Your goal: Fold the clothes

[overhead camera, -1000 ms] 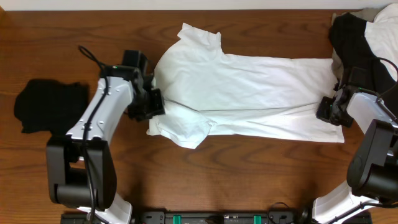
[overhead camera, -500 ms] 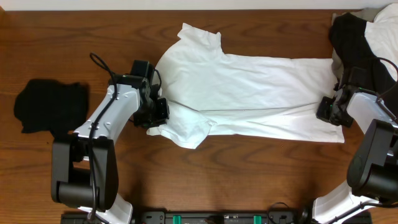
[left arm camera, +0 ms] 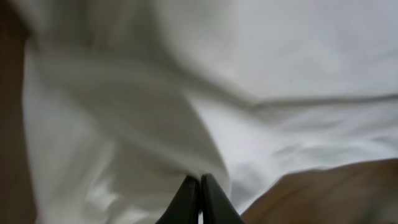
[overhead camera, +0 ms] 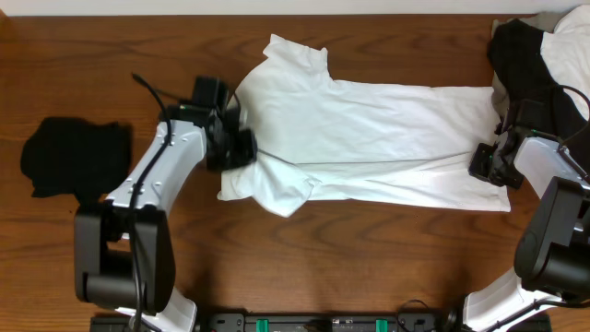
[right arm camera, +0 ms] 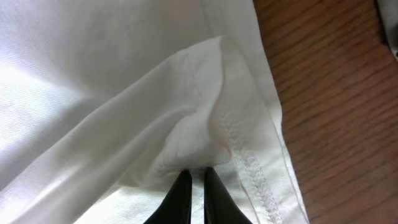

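No readable text, labels, brands, numbers or signs anywhere in view.

The plain white short-sleeved T-shirt (overhead camera: 369, 138) is soft matt cloth, smooth across the body and creased at the sleeve. Rows of stitching show along its hem in the right wrist view. The brown wooden table (overhead camera: 369, 267) under it has long grain and a faint satin sheen. The small black folded garment (overhead camera: 69, 157) is dull cloth. The left gripper (left arm camera: 199, 190) and right gripper (right arm camera: 193, 183) look dark, smooth and matt. The white arm shells (overhead camera: 152, 175) look like glossy plastic.
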You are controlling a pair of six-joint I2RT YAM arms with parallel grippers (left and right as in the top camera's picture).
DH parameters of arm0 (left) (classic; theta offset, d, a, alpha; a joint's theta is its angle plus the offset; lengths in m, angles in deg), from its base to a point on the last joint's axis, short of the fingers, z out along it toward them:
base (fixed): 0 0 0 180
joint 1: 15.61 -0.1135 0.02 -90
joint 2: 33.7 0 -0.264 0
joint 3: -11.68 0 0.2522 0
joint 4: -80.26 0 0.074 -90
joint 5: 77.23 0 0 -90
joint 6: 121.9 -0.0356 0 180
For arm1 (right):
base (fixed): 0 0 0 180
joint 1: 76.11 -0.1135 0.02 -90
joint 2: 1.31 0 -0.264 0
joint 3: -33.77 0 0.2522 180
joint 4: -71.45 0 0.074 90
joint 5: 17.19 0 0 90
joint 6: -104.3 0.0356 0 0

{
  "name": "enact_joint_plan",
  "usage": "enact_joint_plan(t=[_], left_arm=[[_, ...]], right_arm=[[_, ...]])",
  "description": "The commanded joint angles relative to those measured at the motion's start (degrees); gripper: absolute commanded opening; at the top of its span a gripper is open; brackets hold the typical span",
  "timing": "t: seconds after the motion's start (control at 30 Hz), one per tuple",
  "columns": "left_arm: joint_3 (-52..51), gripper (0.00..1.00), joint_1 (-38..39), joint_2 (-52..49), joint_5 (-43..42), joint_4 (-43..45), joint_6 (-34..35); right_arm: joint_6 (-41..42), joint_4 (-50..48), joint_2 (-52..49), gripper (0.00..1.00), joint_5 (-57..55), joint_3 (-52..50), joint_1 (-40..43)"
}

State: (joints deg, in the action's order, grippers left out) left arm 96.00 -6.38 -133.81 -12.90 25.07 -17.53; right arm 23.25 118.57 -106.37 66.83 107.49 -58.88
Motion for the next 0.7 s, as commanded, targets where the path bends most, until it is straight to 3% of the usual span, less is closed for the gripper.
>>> enact_joint_plan(t=[0.0,0.2,0.67], left_arm=[[7.0,0.06,-0.2,4.6,-2.4,4.5,-0.2],[9.7,0.06,-0.2,5.8,5.6,9.4,2.7],[9.4,0.06,-0.2,3.2,6.3,5.5,2.6]], right_arm=[[0.4,0.5,-0.1,0.08,0.0,-1.2,0.0],[0.4,0.4,-0.1,0.07,0.0,-1.2,0.0],[0.4,0.3,-0.1,0.07,0.0,-1.2,0.0]])
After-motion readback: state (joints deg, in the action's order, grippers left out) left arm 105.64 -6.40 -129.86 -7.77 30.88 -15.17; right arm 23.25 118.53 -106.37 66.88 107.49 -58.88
